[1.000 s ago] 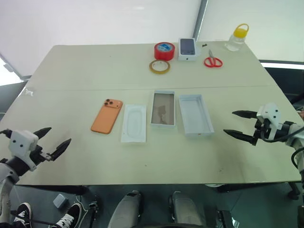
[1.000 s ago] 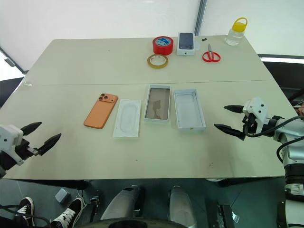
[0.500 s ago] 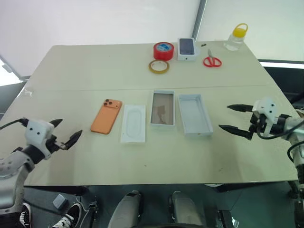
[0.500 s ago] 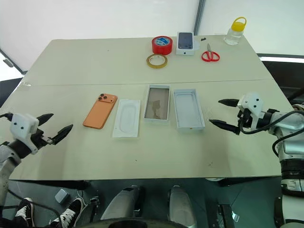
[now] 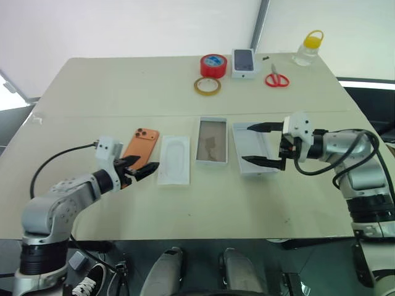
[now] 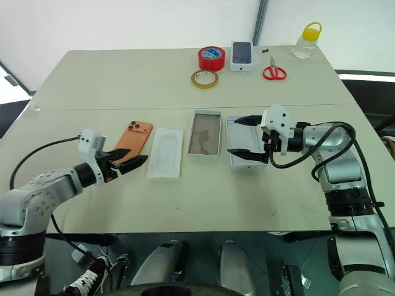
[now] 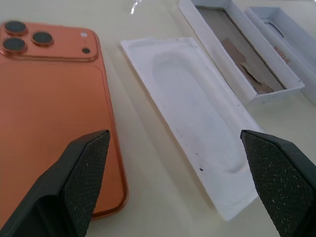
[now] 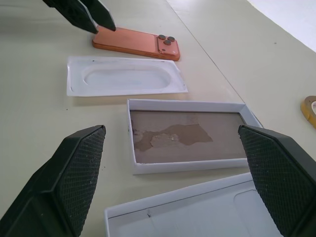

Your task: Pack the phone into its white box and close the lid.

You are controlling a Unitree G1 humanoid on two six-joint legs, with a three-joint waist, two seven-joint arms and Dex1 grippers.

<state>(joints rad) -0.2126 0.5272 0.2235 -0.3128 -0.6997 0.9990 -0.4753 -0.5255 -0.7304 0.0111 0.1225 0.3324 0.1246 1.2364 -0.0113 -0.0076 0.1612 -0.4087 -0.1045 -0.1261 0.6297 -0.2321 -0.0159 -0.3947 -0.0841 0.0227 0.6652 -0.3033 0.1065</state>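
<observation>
On the pale worktop (image 5: 92,98) four flat items lie in a row, none touching its neighbour. From the robot's left to its right they are the phone (image 5: 139,150), the flat white insert (image 5: 173,160) with an oval recess, the white box (image 5: 212,140) and the lid (image 5: 252,147). The phone lies face down, orange back up, with its three-lens cluster at the far end. The white box sits open and empty, its brownish floor showing. The lid lies with its plain white inside facing up. The left end effector (image 5: 137,168) hovers low at the near end of the phone, its two black fingers spread wide and holding nothing; in the left wrist view one finger shows in front of the phone's near edge and the other in front of the insert's near corner. The right end effector (image 5: 263,144) hangs over the lid, also spread wide and empty, pointing toward the white box. Along the far edge stand a red tape roll (image 5: 213,65), a tan tape ring (image 5: 207,86), a small white box picturing a dark phone (image 5: 244,63), red-handled scissors (image 5: 276,79) and a clear bottle with a yellow cap (image 5: 308,49).
</observation>
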